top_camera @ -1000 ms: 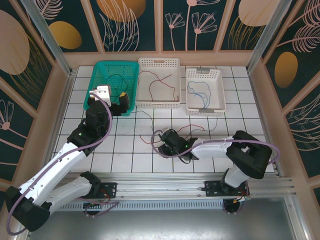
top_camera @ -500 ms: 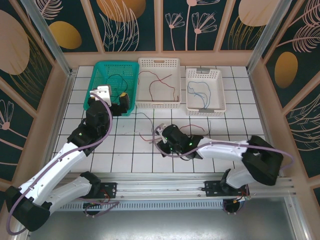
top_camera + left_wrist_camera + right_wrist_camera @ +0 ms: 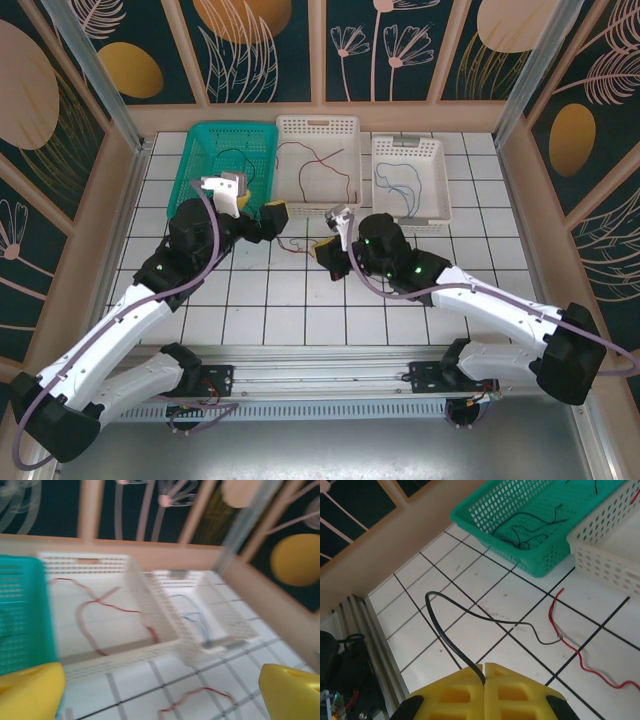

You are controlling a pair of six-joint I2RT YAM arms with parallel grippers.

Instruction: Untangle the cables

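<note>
My right gripper (image 3: 484, 667) is shut on a thin black cable (image 3: 450, 625), which loops out over the tiles to a loose end beside a red cable (image 3: 570, 640) lying on the table. In the top view the right gripper (image 3: 323, 252) sits in front of the middle basket. My left gripper (image 3: 268, 222) hangs open just left of it, by the green basket's corner. Its yellow fingers (image 3: 30, 690) stand wide apart with a red cable (image 3: 200, 695) on the tiles below them. More black cables (image 3: 520, 530) lie in the green basket.
Three baskets line the back: a green basket (image 3: 200, 135), a middle white basket (image 3: 318, 125) holding a red cable (image 3: 320, 160), and a right white basket (image 3: 408, 145) holding a blue cable (image 3: 400, 180). Wooden walls enclose the tiled table.
The right gripper closed on the black cable and moved from the near middle toward the baskets, lifting it. The left gripper swung right, away from the green basket.
</note>
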